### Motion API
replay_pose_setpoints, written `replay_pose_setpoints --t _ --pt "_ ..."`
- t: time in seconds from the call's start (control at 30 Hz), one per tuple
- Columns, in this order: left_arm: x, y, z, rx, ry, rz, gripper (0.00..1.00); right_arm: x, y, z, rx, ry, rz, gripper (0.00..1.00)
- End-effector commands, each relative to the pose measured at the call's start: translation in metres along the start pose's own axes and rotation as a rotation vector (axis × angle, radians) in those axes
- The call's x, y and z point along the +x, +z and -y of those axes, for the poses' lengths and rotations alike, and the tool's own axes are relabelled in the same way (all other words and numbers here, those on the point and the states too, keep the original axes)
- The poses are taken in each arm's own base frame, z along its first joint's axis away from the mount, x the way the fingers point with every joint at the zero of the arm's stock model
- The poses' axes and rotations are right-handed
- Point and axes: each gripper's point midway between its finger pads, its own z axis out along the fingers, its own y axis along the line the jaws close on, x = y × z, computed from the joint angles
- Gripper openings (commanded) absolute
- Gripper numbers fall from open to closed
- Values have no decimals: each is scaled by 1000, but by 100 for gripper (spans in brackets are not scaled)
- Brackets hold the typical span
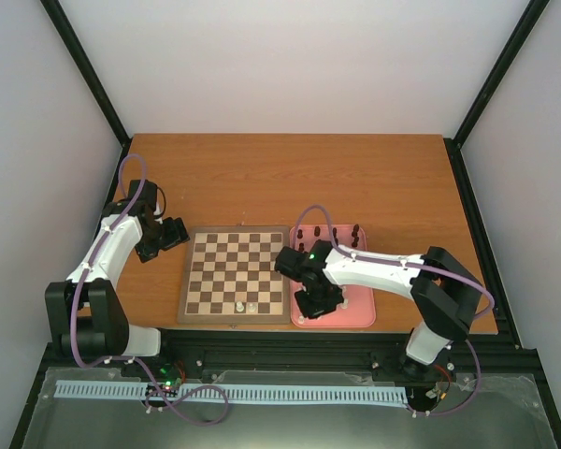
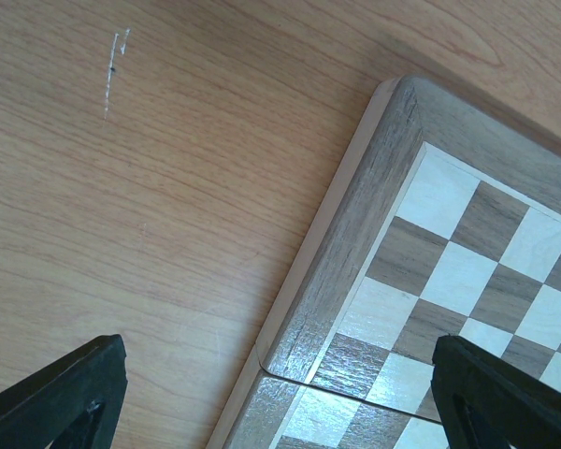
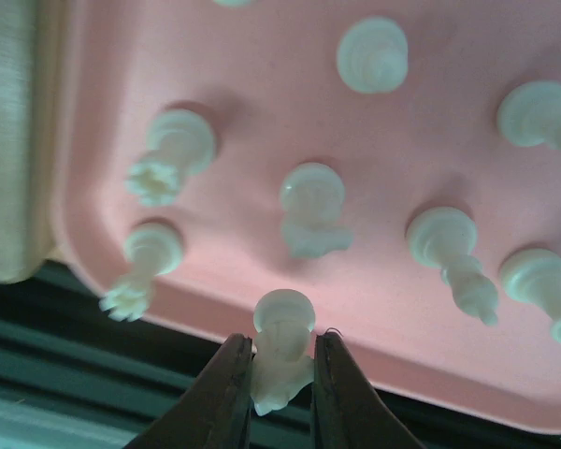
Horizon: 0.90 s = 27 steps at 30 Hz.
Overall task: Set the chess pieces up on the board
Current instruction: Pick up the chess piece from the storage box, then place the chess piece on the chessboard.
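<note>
Right hand (image 3: 280, 374) pinches white piece (image 3: 282, 323) at tray (image 3: 262, 94) edge; left hand (image 2: 280, 393) wide open, empty (over board (image 2: 355, 234) corner).

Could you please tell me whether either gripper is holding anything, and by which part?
The right gripper pinches a white chess piece by what looks like its upper end, one finger each side. The left gripper is open and empty.
</note>
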Motion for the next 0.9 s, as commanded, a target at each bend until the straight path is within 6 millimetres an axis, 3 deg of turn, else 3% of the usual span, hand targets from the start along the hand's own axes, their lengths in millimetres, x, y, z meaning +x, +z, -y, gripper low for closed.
replay_pose_setpoints --t 0.0,0.13,0.23,0.4,0.53,0.87 --pt "-7 -3 2 8 16 19 100 -5 -46 -6 -32 -17 52 4" --pt "-7 -2 3 11 15 21 100 -15 -73 -25 -77 -47 88 4" --pt "-7 -2 3 11 15 19 100 -30 -80 -44 -97 -90 114 4" --pt "-7 -4 3 12 15 21 100 -56 -73 -83 -99 -193 129 4" --pt "-7 -5 4 14 15 20 100 -63 -62 -106 -108 -245 111 4" --pt "-5 -4 4 22 14 16 100 -63 -43 -125 -112 -306 66 4"
